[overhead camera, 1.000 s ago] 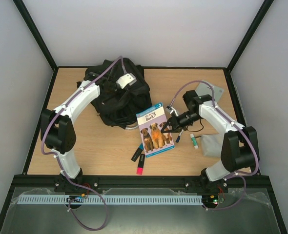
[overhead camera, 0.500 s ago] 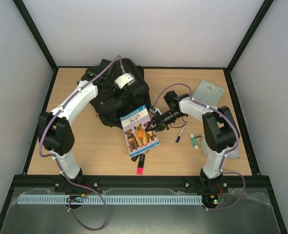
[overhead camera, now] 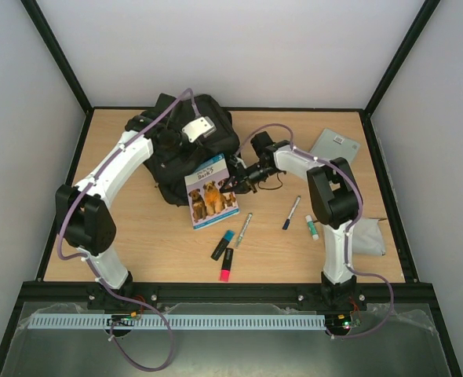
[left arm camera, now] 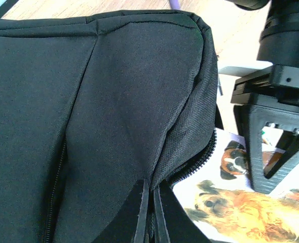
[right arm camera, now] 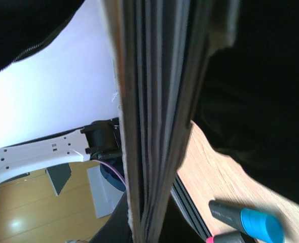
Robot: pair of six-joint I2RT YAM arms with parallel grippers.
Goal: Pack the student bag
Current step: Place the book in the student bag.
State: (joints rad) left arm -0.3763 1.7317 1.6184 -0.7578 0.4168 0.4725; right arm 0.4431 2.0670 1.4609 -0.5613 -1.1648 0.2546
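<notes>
The black student bag (overhead camera: 186, 153) lies at the back left of the table; its fabric fills the left wrist view (left arm camera: 88, 116). My left gripper (left arm camera: 149, 212) is shut on a fold of the bag's fabric by the zip and holds the opening up. My right gripper (overhead camera: 233, 182) is shut on the dog picture book (overhead camera: 210, 196), tilted with its upper edge at the bag's opening. The book's page edges (right arm camera: 154, 126) fill the right wrist view, clamped between the fingers. The book's cover shows in the left wrist view (left arm camera: 240, 212) beside the zip.
A silver pen (overhead camera: 243, 229), blue pen (overhead camera: 291, 212), glue stick (overhead camera: 311, 228), blue highlighter (overhead camera: 222, 245) and pink highlighter (overhead camera: 226, 265) lie on the table. A grey notebook (overhead camera: 333, 146) lies at the back right, a grey pouch (overhead camera: 366, 238) at the right.
My right gripper has carried the book left and back from the table's middle to the bag's opening. The silver pen and blue highlighter it covered now show. My left arm has held still.
</notes>
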